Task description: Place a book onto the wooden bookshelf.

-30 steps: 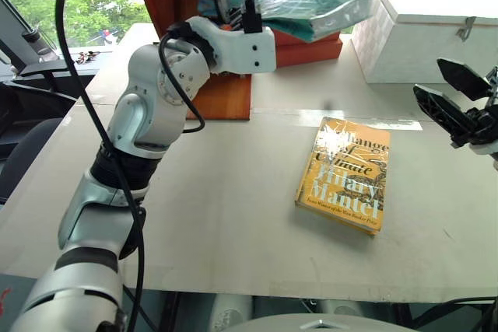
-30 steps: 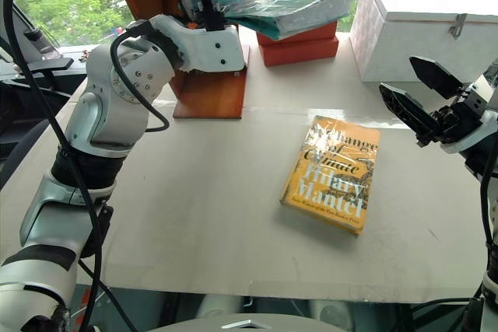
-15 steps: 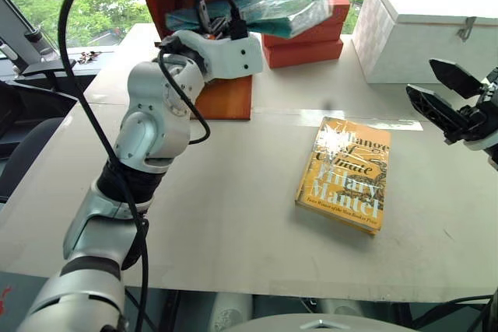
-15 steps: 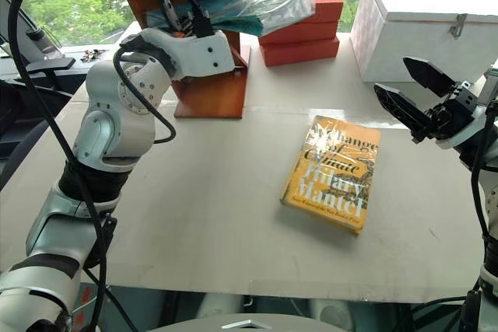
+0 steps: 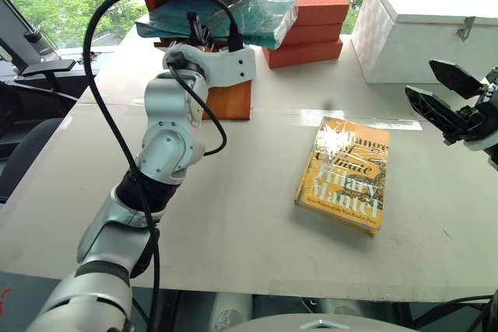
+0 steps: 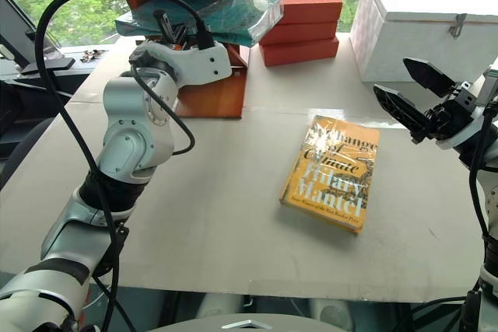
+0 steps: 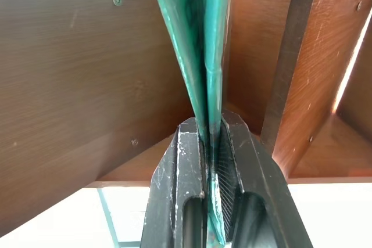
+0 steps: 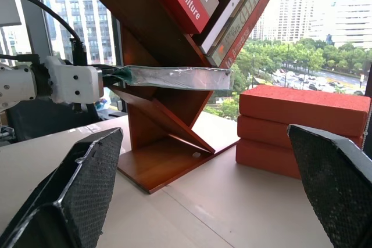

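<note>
The thin teal plastic-wrapped book (image 5: 222, 19) has swung left toward the reddish-brown wooden bookshelf (image 8: 168, 114), clamped in the left gripper (image 7: 210, 143); the right gripper (image 6: 412, 99) hangs spread open.

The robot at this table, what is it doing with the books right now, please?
The left gripper is shut on the teal book and holds it flat in the air in front of the wooden bookshelf, not yet resting on a shelf. The right gripper hangs open over the right side of the table, holding nothing. A yellow book lies flat on the table, untouched, near stacked red bricks and a white box.
</note>
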You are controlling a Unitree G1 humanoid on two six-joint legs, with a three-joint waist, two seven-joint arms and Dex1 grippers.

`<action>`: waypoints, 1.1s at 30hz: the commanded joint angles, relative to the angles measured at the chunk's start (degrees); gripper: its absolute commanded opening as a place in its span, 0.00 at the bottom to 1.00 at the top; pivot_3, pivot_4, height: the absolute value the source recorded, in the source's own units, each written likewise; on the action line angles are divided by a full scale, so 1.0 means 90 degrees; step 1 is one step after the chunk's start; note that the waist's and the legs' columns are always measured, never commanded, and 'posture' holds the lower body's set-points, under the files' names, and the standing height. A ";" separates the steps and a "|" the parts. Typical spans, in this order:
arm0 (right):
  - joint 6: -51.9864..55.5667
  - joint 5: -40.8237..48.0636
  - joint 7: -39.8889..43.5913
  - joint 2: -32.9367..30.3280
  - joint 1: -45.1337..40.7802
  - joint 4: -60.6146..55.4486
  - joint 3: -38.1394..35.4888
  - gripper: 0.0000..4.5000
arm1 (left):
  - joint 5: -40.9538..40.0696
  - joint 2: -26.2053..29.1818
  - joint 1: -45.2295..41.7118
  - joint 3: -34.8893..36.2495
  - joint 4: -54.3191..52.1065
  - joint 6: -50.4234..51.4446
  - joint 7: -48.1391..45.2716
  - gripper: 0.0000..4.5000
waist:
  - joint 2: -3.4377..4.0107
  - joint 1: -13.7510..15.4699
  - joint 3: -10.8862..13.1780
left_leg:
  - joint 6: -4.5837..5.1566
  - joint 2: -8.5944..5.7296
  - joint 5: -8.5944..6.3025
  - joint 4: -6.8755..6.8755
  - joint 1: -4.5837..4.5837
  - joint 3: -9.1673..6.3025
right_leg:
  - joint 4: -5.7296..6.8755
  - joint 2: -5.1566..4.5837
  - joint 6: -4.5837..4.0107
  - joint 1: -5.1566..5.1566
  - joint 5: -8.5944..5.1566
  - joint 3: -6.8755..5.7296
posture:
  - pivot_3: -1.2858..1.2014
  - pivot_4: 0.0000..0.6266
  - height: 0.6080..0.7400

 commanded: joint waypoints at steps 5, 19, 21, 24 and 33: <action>-0.0116 0.0064 -0.0030 -0.0012 -0.0143 -0.0124 -0.0179 1.00 | 0.0573 -0.0105 -0.0213 0.0362 -0.0097 0.0325 -0.0156 0.33 | 0.0000 -0.0002 0.0000 | 0.0000 0.0002 0.0000 0.0000 0.0003 -0.0001 | 0.0008 0.0003 -0.0001 -0.0001 -0.0001 0.0002 | 0.52 0.24 0.85; -0.0159 0.0048 -0.0001 0.0034 -0.0187 -0.0008 -0.0174 1.00 | 0.0831 -0.0115 0.0086 0.0833 -0.0416 0.0371 -0.0135 0.99 | 0.0000 0.0055 0.0000 | 0.0000 0.0000 0.0000 0.0001 0.0001 -0.0001 | 0.0008 -0.0001 -0.0001 0.0000 0.0000 0.0002 | 0.52 0.24 0.85; -0.0166 0.0039 0.0013 0.0036 -0.0167 -0.0004 -0.0183 1.00 | 0.0766 -0.0110 0.0248 0.0964 -0.0616 0.0346 -0.0170 0.99 | -0.0001 0.0037 0.0000 | 0.0000 0.0000 0.0000 0.0001 0.0001 0.0000 | 0.0007 -0.0002 -0.0001 0.0000 0.0000 0.0002 | 0.52 0.24 0.85; -0.0186 0.0012 0.0046 0.0041 -0.0108 0.0010 -0.0193 1.00 | 0.0394 -0.0200 0.0519 0.1269 -0.1069 0.0217 -0.0048 0.99 | -0.0001 0.0045 0.0000 | 0.0000 0.0001 0.0000 0.0001 0.0001 -0.0002 | 0.0009 -0.0001 -0.0001 -0.0001 0.0000 0.0002 | 0.52 0.24 0.85; -0.0242 -0.0069 0.0068 0.0099 -0.0027 -0.0001 -0.0191 1.00 | -0.2917 -0.1874 0.2087 0.2416 -0.1714 -0.0730 0.0897 0.99 | 0.0000 0.0058 -0.0002 | 0.0000 0.0000 0.0000 0.0016 0.0001 0.0000 | 0.0014 -0.0011 0.0001 0.0004 0.0001 0.0001 | 0.52 0.24 0.85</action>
